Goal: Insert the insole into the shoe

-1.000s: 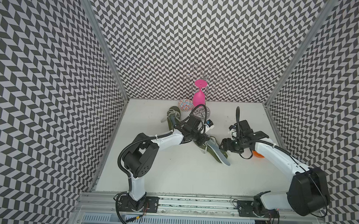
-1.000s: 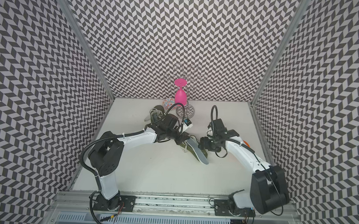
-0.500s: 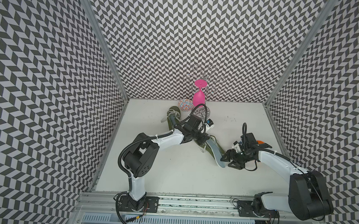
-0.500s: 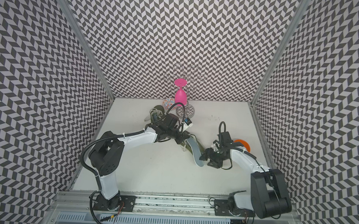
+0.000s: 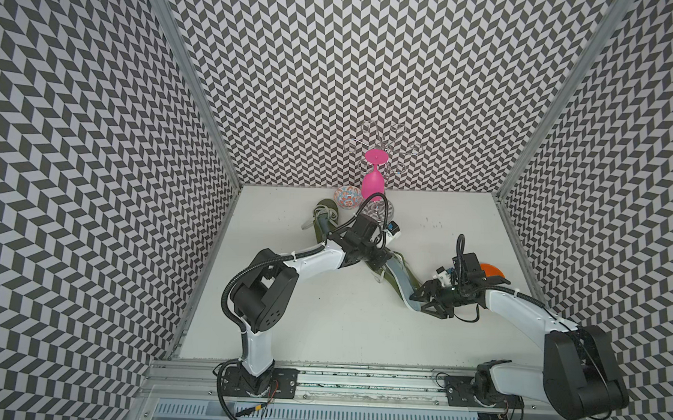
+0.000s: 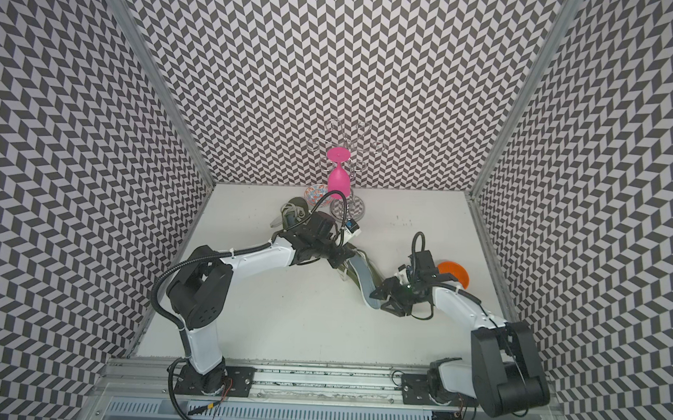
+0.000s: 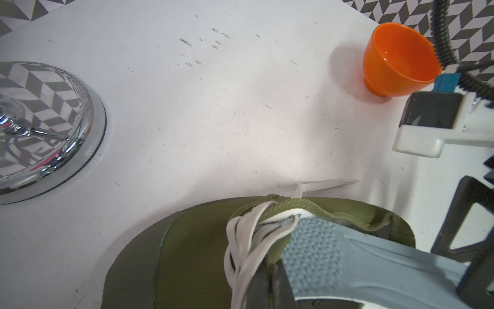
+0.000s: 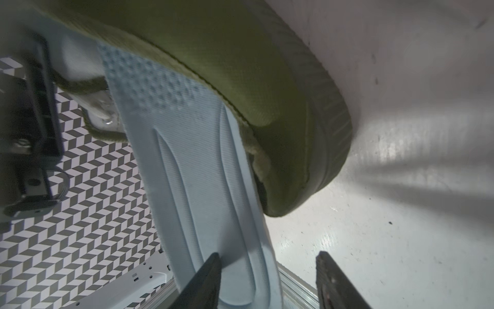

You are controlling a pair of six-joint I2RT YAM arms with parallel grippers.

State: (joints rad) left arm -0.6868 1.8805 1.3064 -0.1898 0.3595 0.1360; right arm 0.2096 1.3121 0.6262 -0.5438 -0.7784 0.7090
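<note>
White bench [image 5: 342, 320] across lower middle of both top views. Olive shoe [image 7: 187, 254] at centre of top views. Blue-grey insole [image 5: 401, 281] with toe end tucked into shoe mouth, heel end sticking out toward lower right. Left claw [image 5: 377, 261] clamped tight on shoe by laces. Right claw [image 8: 267, 258] partly spread astride insole heel, one finger [image 8: 205, 278] against its face, gap to the other. Orange cup [image 7: 398, 58] right of centre, apart

Grey insole [image 6: 362, 277] sticking out of olive shoe [image 6: 374, 274], left claw [image 6: 338, 259] on shoe, right claw [image 6: 382, 298] at insole's end
</note>
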